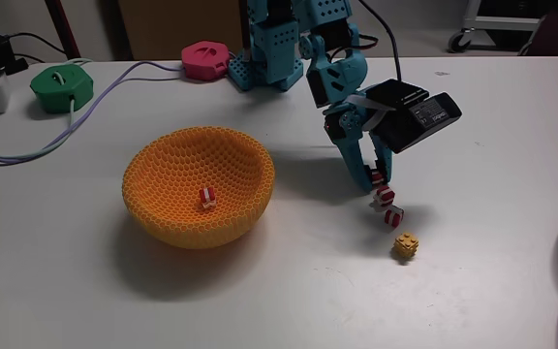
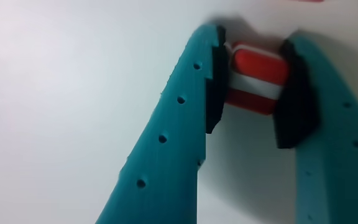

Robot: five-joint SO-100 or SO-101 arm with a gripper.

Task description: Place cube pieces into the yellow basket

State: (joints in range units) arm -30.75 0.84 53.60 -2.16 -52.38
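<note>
Pinching a red-and-white striped cube (image 2: 258, 78) between black pads, teal gripper (image 1: 379, 186) right of centre; hold looks shallow, possibly; could slip before reaching orange-yellow honeycomb mesh basket (image 1: 163, 165).

I see a teal end effector (image 2: 252, 59) with black pads (image 2: 295, 99) on a red-and-white striped cube (image 2: 258, 78). The honeycomb-meshed basket (image 1: 168, 170) is orange-yellow, the studded cube (image 1: 406, 246) yellow-orange, the table (image 1: 260, 291) white.
</note>
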